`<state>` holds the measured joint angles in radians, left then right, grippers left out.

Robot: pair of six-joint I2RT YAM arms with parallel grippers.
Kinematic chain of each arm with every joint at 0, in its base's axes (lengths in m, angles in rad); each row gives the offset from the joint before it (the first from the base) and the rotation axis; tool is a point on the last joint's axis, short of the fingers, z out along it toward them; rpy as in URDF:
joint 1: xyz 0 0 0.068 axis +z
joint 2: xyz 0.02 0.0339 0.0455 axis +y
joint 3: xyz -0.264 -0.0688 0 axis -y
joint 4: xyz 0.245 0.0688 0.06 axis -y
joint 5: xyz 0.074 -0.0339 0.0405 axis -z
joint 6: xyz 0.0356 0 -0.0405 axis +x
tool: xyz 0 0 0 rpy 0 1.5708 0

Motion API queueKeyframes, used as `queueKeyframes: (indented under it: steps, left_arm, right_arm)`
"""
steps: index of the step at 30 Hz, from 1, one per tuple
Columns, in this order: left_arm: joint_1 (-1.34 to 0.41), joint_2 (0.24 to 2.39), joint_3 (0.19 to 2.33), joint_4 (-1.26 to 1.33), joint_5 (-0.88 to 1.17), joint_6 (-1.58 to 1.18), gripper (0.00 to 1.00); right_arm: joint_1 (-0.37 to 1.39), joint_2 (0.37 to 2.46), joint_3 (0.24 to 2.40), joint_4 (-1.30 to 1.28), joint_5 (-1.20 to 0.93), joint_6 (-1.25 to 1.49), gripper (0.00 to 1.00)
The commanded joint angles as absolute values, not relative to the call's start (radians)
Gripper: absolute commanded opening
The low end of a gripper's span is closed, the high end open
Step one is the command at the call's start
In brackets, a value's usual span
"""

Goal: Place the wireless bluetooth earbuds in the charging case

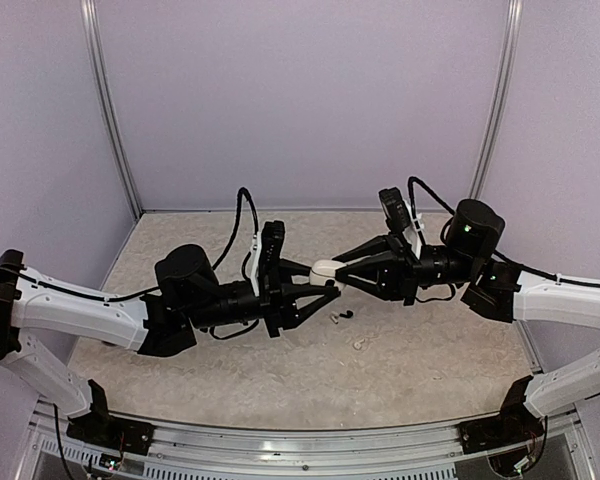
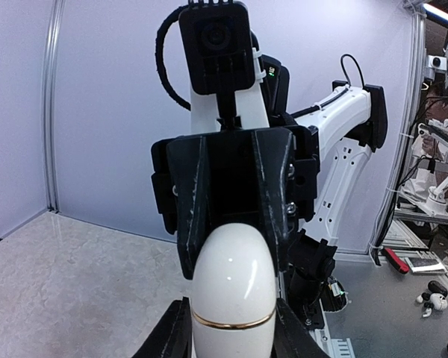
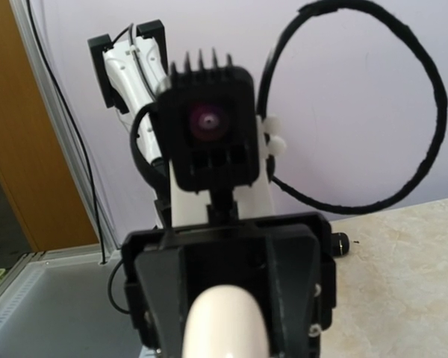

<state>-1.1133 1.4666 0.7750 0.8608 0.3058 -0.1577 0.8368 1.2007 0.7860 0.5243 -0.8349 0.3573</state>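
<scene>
The jaws of the left gripper (image 1: 321, 283) are closed to a narrow gap on one end of the case (image 2: 233, 298), a glossy white egg shape with a thin gold band round it. From the left wrist you can see its two black fingers (image 2: 178, 337) pressed against either flank of the case below that band. The jaws of the right gripper (image 1: 342, 271) are clamped on the opposite, rounded end, and its fingers (image 2: 196, 224) hug the shell on both sides. So the two arms meet nose to nose over the middle of the table (image 1: 430, 350), with the case held up in the air between them, well clear of the surface. The band reads as an unbroken line, so the lid looks shut.

The earbuds (image 1: 340, 317) lie on the table just below and in front of the grippers. A black one and a white one sit close together, and another pale one is a little to the right. Nothing is touching them.
</scene>
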Motion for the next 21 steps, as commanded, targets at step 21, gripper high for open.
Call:
queueKeyframes:
  steps: [21]
  left_arm:
    - [-1.188,1.433,0.795,0.783,0.272,-0.003,0.10]
  right_arm:
    - [0.845,1.192,0.813,0.455,-0.775,0.303,0.49]
